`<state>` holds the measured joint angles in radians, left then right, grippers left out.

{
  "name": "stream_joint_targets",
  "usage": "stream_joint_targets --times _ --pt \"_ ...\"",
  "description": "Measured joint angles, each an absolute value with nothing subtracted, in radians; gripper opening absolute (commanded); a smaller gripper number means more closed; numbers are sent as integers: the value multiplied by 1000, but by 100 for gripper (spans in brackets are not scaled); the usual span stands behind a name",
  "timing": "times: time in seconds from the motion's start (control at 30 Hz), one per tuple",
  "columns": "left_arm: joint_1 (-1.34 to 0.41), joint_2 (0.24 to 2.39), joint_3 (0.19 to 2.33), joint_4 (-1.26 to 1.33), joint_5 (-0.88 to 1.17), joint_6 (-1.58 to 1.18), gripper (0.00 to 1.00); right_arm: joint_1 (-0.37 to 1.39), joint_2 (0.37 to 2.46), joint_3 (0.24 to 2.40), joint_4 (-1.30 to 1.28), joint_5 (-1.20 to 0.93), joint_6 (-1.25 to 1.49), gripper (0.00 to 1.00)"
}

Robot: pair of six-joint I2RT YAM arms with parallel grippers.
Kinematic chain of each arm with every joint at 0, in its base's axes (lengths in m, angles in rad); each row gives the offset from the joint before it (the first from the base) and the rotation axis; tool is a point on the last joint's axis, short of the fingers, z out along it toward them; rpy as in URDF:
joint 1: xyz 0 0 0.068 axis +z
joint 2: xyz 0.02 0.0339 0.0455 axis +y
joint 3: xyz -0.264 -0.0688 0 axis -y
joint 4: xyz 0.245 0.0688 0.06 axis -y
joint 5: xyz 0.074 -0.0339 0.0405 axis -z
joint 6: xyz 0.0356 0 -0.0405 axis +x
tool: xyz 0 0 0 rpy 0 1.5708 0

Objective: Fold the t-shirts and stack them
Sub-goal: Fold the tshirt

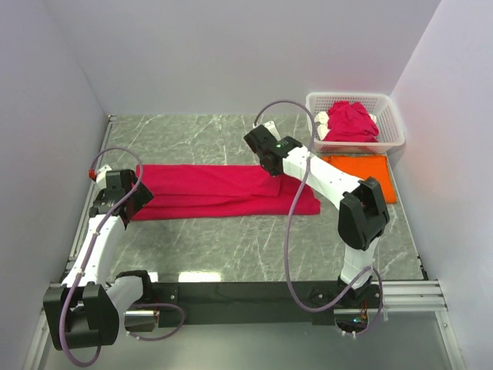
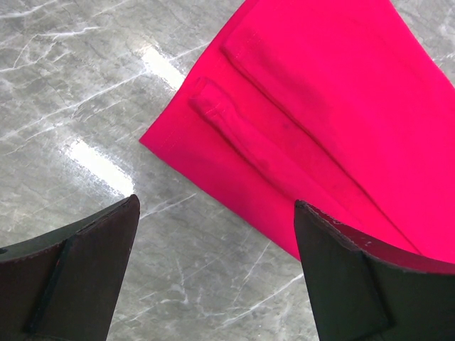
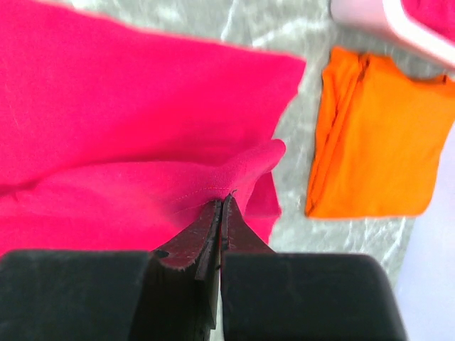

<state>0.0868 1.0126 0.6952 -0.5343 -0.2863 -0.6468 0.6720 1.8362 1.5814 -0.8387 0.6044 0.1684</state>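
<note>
A crimson-pink t-shirt, folded into a long band, lies across the middle of the table. My right gripper is over its far edge towards the right end. In the right wrist view this gripper is shut on a raised fold of the pink t-shirt at its stitched hem. My left gripper hovers at the band's left end. Its jaws stand wide open over bare table, and the shirt's corner with a tucked sleeve lies just ahead. A folded orange t-shirt lies at the right.
A white lattice basket stands at the back right corner holding crumpled pink cloth. Its rim shows at the top of the right wrist view. White walls close in the table on the left, back and right.
</note>
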Motion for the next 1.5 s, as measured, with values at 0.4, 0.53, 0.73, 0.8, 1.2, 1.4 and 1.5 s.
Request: stream_joint_targets --times 0.4,0.53,0.73,0.8,1.2,1.4,1.5 --pt "82 1026 695 -534 -286 -646 95 602 1988 1657 -767 567 133 0" --pt "81 1028 695 -534 -286 -646 94 574 2013 1673 -760 540 133 0" --pt "80 1034 695 -534 -286 -647 93 538 2028 1683 -751 505 156 0" --pt "80 1039 695 -534 -286 -647 93 526 2035 1683 -750 487 169 4" --pt "81 1120 698 -536 -288 -671 88 474 2008 1637 -720 323 279 43" --pt "95 1261 753 -546 -289 -697 77 380 1758 1327 -640 198 383 44" --pt "97 1318 791 -546 -289 -704 70 279 1622 1164 -587 126 437 44"
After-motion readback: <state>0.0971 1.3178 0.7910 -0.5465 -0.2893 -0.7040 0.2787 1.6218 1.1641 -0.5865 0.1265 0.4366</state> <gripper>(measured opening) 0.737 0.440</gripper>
